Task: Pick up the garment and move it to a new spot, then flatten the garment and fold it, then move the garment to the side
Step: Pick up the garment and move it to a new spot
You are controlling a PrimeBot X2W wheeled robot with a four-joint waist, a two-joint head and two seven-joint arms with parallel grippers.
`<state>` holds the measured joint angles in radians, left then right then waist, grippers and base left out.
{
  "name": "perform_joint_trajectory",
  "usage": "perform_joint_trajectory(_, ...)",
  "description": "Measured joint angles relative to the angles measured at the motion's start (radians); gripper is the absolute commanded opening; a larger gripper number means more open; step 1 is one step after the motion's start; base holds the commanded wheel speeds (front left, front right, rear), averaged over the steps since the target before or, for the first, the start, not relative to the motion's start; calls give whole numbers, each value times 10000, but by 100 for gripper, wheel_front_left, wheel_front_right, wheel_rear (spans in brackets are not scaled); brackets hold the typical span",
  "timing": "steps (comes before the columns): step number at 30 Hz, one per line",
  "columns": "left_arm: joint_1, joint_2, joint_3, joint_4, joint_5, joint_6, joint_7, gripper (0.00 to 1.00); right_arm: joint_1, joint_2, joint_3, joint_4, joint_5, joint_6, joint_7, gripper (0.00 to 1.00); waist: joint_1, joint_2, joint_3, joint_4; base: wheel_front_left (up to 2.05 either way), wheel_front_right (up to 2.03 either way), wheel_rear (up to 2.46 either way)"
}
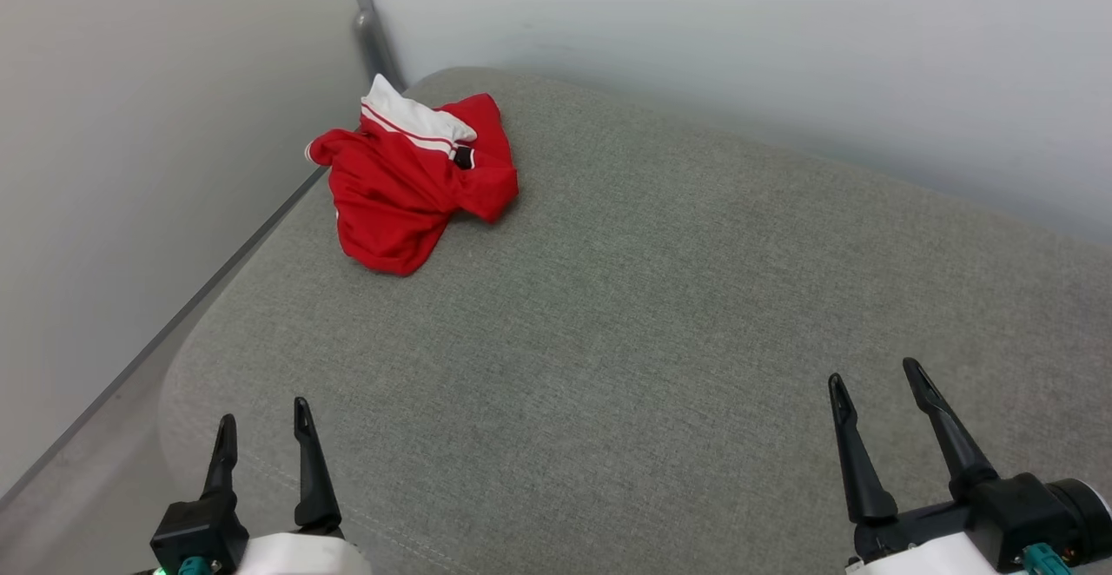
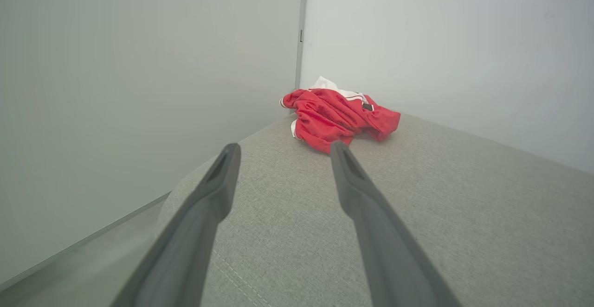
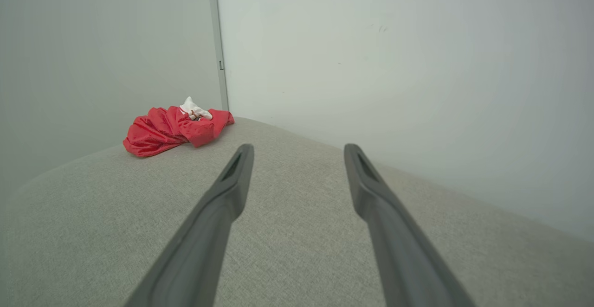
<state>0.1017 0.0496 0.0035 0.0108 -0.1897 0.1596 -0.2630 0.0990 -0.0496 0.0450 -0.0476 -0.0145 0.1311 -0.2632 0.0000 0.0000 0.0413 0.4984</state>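
Plainly the garment [image 1: 408,184] is the hard part. It lies crumpled in a heap at the far left corner of the grey cushion [image 1: 651,323], close to where the left wall [image 1: 130,167] meets the back wall [image 1: 782,36]. The left claw [image 1: 265,410] and right claw [image 1: 873,369] both hover at the near edge, well apart from it, their fingers spread wide and holding nothing.

The likely trouble is the long reach into that corner. An arm could meet a wall, or a claw coming in from the right could nudge the heap over the cushion's rounded left edge into the strip [image 1: 104,436] below. The layers are bunched, with a white sleeve folded on top, so a shallow pinch may lift only one fold and leave the rest dragging.

There is little room on the garment's left and behind it. The middle and right of the cushion offer wide bare space, which would suit laying it out flat.
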Motion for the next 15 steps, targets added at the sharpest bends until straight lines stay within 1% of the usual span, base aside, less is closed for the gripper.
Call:
perform_joint_trajectory(2, -100, -2, -2, 94, -31, -13, 0, 100, -18, 0, -44, -15, -52, 0, -2, 100, 0, 0, 24, -20, 0, 0, 0)
perform_joint_trajectory(3, -218, -4, 29, 153, -79, -92, 0, 100, -20, 0, -71, -38, -79, 0, -2, 100, 0, 0, 44, -33, 0, 0, 0)
perform_joint_trajectory(7, -1247, 4, 506, 527, 65, -571, 0, 100, -111, 0, -125, -155, -274, 0, -2, 100, 0, 0, 238, -179, 0, 0, 0)
perform_joint_trajectory(11, -2737, 370, 1206, 1068, 150, -1131, 0, 100, -434, 2, -255, -311, -577, 0, -2, 100, 0, 0, 666, -439, 0, 0, 0)
perform_joint_trajectory(15, -4350, 719, 1824, 1267, 71, -1624, 0, 100, -863, 4, -587, -581, -965, 0, -2, 100, 0, 0, 1318, -723, 0, 0, 0)
